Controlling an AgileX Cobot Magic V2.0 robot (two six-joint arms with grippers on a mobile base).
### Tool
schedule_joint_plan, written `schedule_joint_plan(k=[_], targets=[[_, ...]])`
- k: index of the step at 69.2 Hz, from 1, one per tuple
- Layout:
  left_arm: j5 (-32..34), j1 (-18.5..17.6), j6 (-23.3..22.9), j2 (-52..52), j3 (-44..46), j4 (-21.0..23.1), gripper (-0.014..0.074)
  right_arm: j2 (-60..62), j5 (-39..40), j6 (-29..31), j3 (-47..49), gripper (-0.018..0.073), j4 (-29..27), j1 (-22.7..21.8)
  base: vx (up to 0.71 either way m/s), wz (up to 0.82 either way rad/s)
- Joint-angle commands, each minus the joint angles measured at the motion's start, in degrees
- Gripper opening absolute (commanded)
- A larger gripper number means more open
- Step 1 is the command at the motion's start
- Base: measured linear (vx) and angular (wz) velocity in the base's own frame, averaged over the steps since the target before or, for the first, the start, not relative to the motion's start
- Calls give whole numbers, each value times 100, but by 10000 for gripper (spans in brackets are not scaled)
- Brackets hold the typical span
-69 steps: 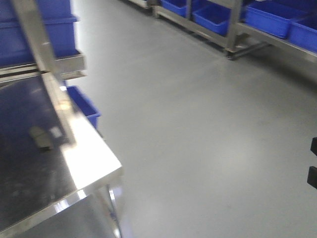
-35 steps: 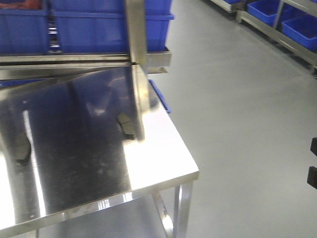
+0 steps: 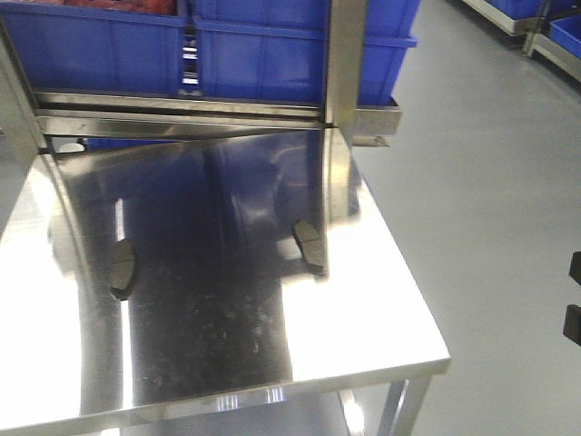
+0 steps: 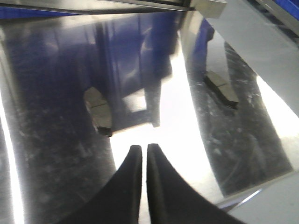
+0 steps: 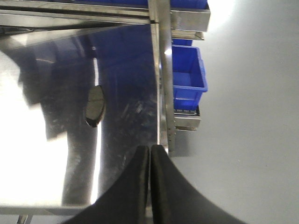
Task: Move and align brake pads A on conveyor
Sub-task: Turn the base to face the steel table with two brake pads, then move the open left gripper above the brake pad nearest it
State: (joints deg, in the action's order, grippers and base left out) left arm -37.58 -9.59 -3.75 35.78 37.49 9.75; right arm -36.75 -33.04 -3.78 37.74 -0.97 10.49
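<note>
While the front camera looks down on the shiny steel table [image 3: 381, 318], the left brake pad [image 3: 123, 268] and the right brake pad [image 3: 309, 245] lie well apart on it, blue bins [image 3: 263, 54] racked behind. From the left wrist, the left gripper [image 4: 142, 148] hangs over the table, fingers pressed together on nothing, the left brake pad [image 4: 99, 109] and right brake pad [image 4: 222, 87] ahead. From the right wrist, the right gripper [image 5: 149, 148] is likewise closed and empty above the table's edge, one brake pad [image 5: 95, 106] ahead to its left.

A shiny reflective steel table [image 3: 363, 318] bears two small curved grey-brown brake pads lying flat, well apart: the left pad [image 3: 123, 269] and the right pad [image 3: 309, 246].
</note>
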Motion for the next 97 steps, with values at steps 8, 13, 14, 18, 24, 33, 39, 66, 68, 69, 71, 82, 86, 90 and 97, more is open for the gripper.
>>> schedule_joint_plan(k=[8, 13, 14, 18, 24, 33, 39, 66, 68, 69, 71, 82, 86, 90, 97], targets=[[362, -18, -8, -8, 142, 63, -6, -15, 405, 20, 144, -10, 24, 4, 11, 28], [362, -18, -8, -8, 142, 63, -6, -15, 405, 20, 144, -10, 24, 4, 11, 23], [362, -18, -8, -8, 142, 63, -6, -15, 405, 20, 144, -10, 24, 4, 12, 20], [362, -18, -8, -8, 142, 63, -6, -15, 405, 20, 144, -10, 24, 4, 12, 18], [362, -18, -8, -8, 142, 63, -6, -15, 405, 20, 144, -10, 24, 4, 12, 14], [362, -18, -8, -8, 142, 63, -6, -15, 405, 20, 144, -10, 24, 4, 13, 6], [362, -18, -8, -8, 142, 63, -6, -15, 405, 20, 144, -10, 24, 4, 14, 5], [362, -18, -8, -8, 142, 63, -6, -15, 405, 20, 144, -10, 24, 4, 12, 3], [362, -18, -8, -8, 142, 63, -6, -15, 405, 20, 144, -10, 24, 4, 8, 2], [362, -18, -8, -8, 142, 63, -6, -15, 405, 20, 144, -10, 24, 4, 7, 2], [362, -18, -8, -8, 142, 63, -6, -15, 405, 20, 144, -10, 24, 4, 6, 3], [362, -18, -8, -8, 142, 63, -6, -15, 405, 20, 144, -10, 24, 4, 3, 3], [362, -18, -8, -8, 142, 63, -6, -15, 405, 20, 144, -10, 24, 4, 0, 1], [362, -18, -8, -8, 142, 63, -6, -15, 405, 20, 144, -10, 24, 4, 0, -1], [362, -18, -8, -8, 142, 63, -6, -15, 405, 20, 144, -10, 24, 4, 0, -1]])
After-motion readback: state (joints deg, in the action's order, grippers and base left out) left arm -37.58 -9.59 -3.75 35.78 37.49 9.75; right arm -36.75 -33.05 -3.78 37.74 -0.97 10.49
